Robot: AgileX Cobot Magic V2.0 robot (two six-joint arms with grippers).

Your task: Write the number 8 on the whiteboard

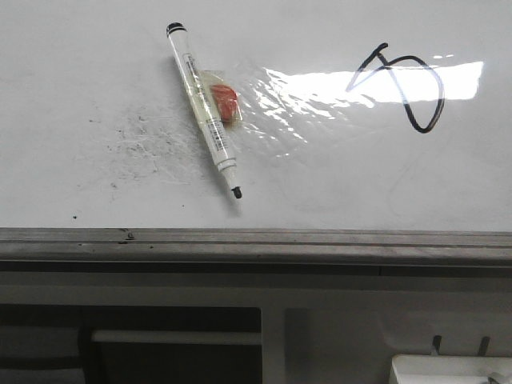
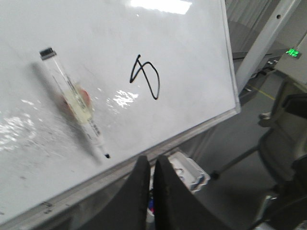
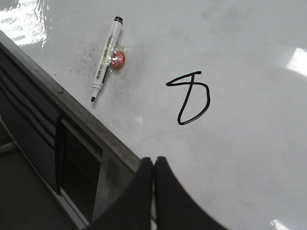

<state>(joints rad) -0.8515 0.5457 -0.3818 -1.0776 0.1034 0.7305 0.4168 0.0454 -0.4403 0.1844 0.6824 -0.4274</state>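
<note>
The whiteboard [image 1: 96, 72] fills the front view, glossy white with a glare patch. The number 8 [image 1: 400, 88] is a thin black looping line at the right; it also shows in the left wrist view [image 2: 146, 79] and the right wrist view [image 3: 189, 98]. A white marker [image 1: 204, 108] lies uncapped on the board, tip toward the rail, with a red lump [image 1: 226, 102] beside it. My left gripper [image 2: 152, 160] is shut and empty, off the board past its rail. My right gripper [image 3: 154, 160] is shut and empty, over the board's near edge. Neither gripper shows in the front view.
Grey erased smudges [image 1: 148, 144] lie left of the marker. The grey metal rail [image 1: 256, 244] runs along the board's front edge. A white tray [image 2: 189, 172] sits below the rail, also at the front view's corner [image 1: 452, 370]. Chairs [image 2: 288, 139] stand beyond the board.
</note>
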